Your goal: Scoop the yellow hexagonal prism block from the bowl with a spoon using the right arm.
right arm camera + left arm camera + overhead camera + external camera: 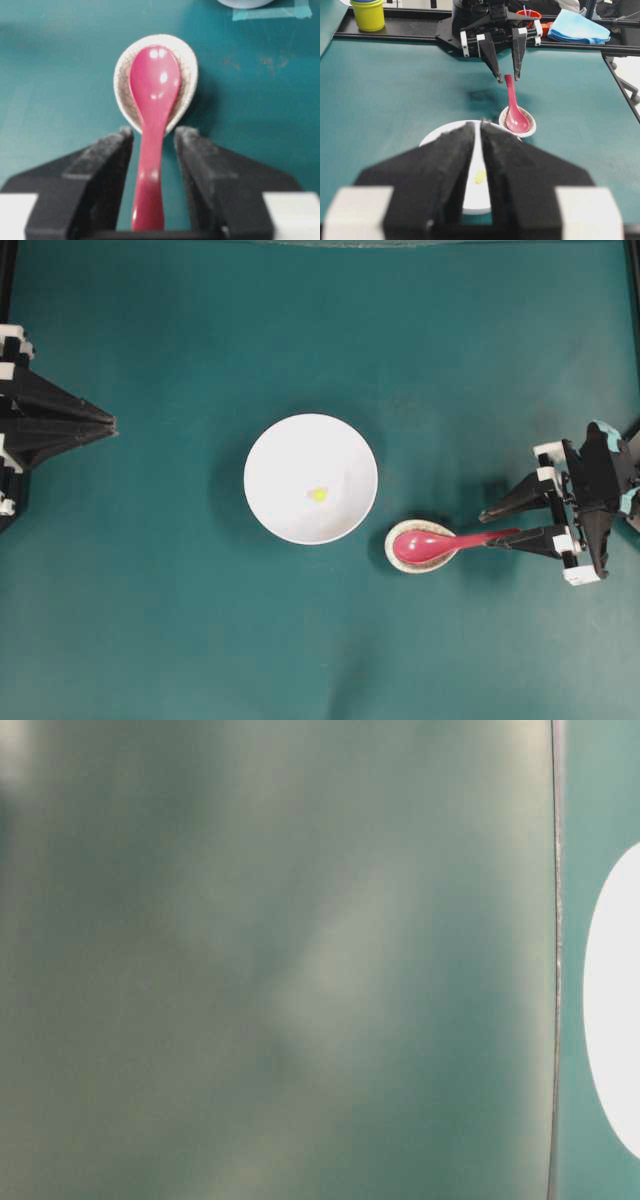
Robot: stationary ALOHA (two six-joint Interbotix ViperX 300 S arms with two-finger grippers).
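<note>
Two black grippers are showing, a left gripper (112, 424) and a right gripper (500, 525). One white bowl (311, 478) is sitting there, holding one yellow block (318, 494); one pink-red spoon (440, 543) is lying in one speckled spoon rest (398, 560).

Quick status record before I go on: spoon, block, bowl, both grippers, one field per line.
spoon: scoop on the speckled rest, handle between the right fingers
right gripper: open, straddling the handle, gaps on both sides
yellow block: lying in the bowl
bowl: beside the rest, upright
left gripper: nearly shut, empty, away from the bowl
</note>
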